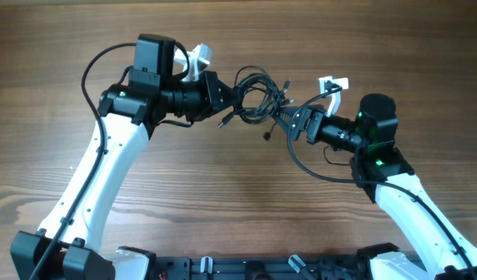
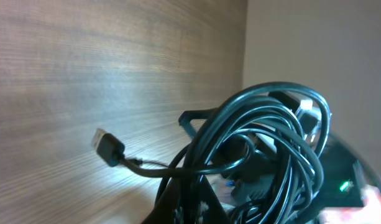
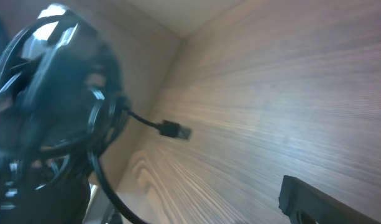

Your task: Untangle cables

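Two pincers meet at one tangled bundle of black cables, held between them over the brown wood-grain tabletop, toward its far middle. We see the left pincer clamped into the coils. Opposite, the right pincer touches the bundle's other side; we cannot tell how wide it stands, as its wrist view is blurred. One flat black USB plug dangles free.

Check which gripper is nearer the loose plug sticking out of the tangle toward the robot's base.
Right. In the overhead view the plug hangs just below-left of the right gripper; the left gripper sits across the cable tangle, farther away.
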Robot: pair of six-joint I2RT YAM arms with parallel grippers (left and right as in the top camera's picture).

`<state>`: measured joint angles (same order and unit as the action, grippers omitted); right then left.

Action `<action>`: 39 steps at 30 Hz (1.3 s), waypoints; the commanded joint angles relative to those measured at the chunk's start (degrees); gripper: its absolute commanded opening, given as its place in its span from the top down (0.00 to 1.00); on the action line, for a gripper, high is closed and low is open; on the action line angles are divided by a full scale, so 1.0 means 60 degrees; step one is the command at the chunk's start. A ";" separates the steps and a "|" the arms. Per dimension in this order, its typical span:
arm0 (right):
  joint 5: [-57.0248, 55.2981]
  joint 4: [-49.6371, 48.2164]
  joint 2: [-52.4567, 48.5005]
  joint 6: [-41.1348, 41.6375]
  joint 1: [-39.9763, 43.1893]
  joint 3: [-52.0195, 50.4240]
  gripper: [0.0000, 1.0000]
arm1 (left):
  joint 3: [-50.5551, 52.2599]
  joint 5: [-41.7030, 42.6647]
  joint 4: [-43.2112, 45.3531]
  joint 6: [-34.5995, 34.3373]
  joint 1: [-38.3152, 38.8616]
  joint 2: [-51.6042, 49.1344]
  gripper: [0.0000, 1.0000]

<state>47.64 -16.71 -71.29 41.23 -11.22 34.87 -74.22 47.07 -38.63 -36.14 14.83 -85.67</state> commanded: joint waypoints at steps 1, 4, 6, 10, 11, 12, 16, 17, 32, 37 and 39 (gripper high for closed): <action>0.0138 -0.0947 0.0025 0.0444 -0.0364 -0.0018 0.00 | -0.0142 0.0521 0.0036 -0.2685 -0.0160 0.0226 0.96; -0.1432 -0.1530 0.0025 0.1220 -0.0597 -0.0018 0.00 | -0.0142 0.0951 0.0036 -0.2845 -0.0160 0.0226 0.96; -0.2860 -0.1636 0.0022 0.1446 -0.0794 -0.0018 0.00 | -0.0142 0.1304 0.0036 -0.2845 -0.0131 0.0226 0.96; -0.5111 -0.1887 -0.0087 0.2459 -0.1031 -0.0018 0.00 | -0.0142 0.1774 0.0033 -0.2841 -0.0131 0.0226 0.96; -0.5289 -0.2007 -0.0109 0.2681 -0.1031 -0.0018 0.00 | -0.0142 0.1767 0.0033 -0.2838 -0.0098 0.0226 0.96; -0.5293 -0.2244 -0.0131 0.2692 -0.1031 -0.0018 0.00 | -0.0142 0.1767 0.0033 -0.2838 -0.0069 0.0226 0.96; -0.5217 -0.3249 -0.0273 0.2608 -0.1031 -0.0018 0.00 | -0.0142 0.1770 0.0040 -0.2801 0.0193 0.0226 0.96; -0.5093 -0.3319 -0.0357 0.2506 -0.1031 -0.0018 0.00 | -0.0142 0.1774 0.0040 -0.2801 0.0266 0.0226 0.96; -0.6754 -0.0051 -0.1443 0.1147 0.0532 -0.0018 0.00 | -0.0142 0.3971 0.0882 0.0470 0.0164 0.0226 0.96; -0.6488 0.1271 -0.1443 0.0958 0.1115 -0.0018 0.00 | -0.0142 0.3042 0.1264 0.0597 -0.0215 0.0226 0.96; -0.5814 0.1271 -0.1443 0.0259 0.1126 -0.0018 0.00 | -0.0142 0.2222 0.1392 0.0586 -0.0317 0.0226 0.96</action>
<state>11.03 -9.58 -79.20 47.55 -5.65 34.81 -74.22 64.82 -31.38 -34.70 14.37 -85.65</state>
